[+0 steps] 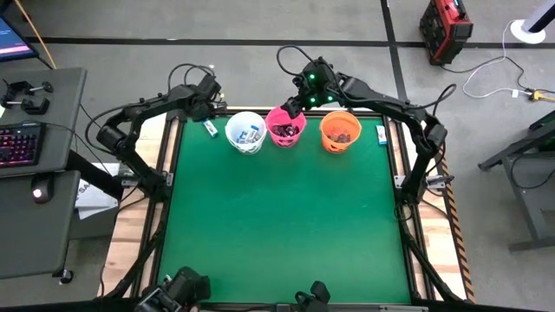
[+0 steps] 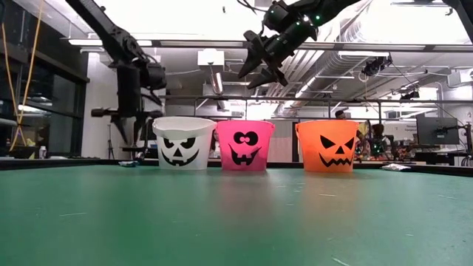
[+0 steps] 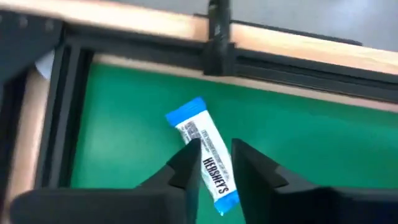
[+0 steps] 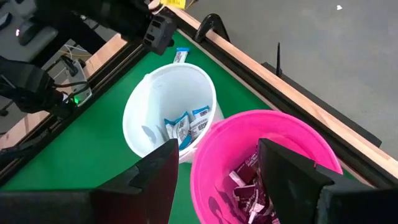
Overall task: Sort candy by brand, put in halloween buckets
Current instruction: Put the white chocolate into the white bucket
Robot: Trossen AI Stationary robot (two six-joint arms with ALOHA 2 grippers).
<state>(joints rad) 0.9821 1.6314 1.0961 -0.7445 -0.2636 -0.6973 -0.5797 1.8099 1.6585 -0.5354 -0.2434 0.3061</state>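
Observation:
Three buckets stand in a row near the mat's far edge: white (image 1: 245, 132), pink (image 1: 284, 127) and orange (image 1: 340, 130). The white one holds blue-and-white candies (image 4: 183, 127), and the pink one holds dark reddish ones (image 4: 249, 186). A blue-and-white Hershey's candy (image 3: 208, 155) lies flat on the mat left of the white bucket. My left gripper (image 3: 216, 146) hovers open above it, one finger on either side, clear of the mat in the low view (image 2: 137, 137). My right gripper (image 4: 224, 180) hangs open and empty over the pink bucket (image 2: 259, 70).
Another small blue candy (image 1: 381, 133) lies on the mat right of the orange bucket. A wooden rail and dark frame (image 3: 217, 59) border the far edge just behind the left gripper. Bare green mat (image 1: 286, 225) stretches toward the near edge.

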